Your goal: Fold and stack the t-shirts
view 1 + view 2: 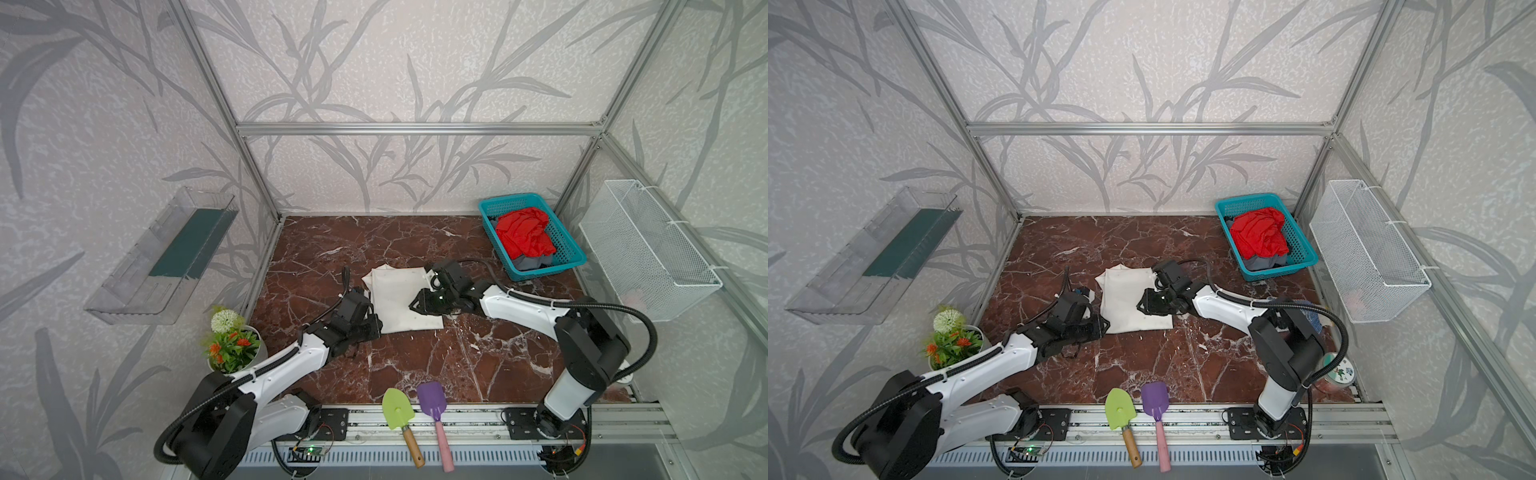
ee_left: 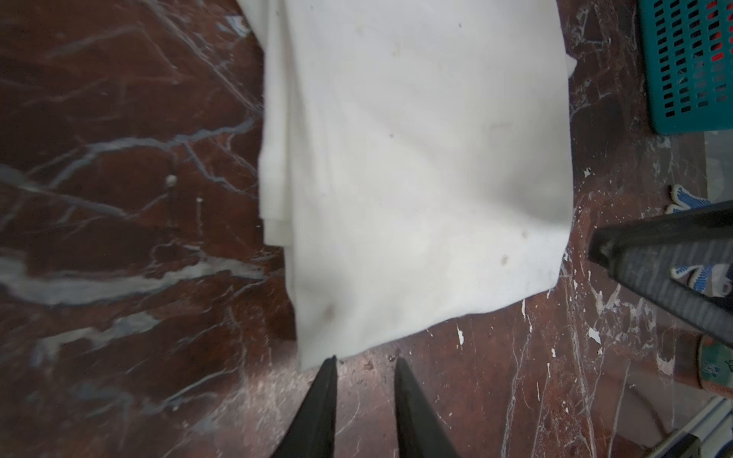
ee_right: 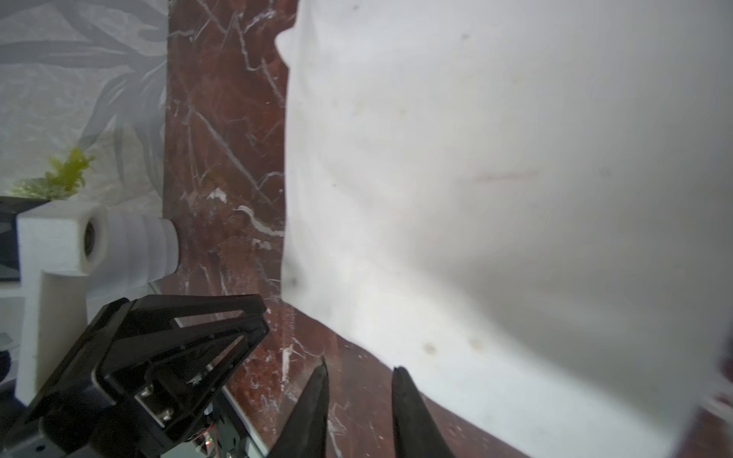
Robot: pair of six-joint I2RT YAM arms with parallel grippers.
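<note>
Left fingers (image 2: 323, 396): slightly parted, empty, tips just off the near corner of the folded shirt.
Right fingers (image 3: 408, 404): slightly parted, empty, low over the shirt's right part.
Cream-white t-shirt (image 1: 397, 297): mid-table (image 1: 324, 249), a flat rectangle, print hidden, faintly stained, layered edges showing at its left.
Done: this one shirt looks folded.
Left: red t-shirt (image 1: 523, 235) and dark grey t-shirt (image 1: 530, 262) lie crumpled in the teal basket (image 1: 515, 199), far right; no stack yet.
</note>
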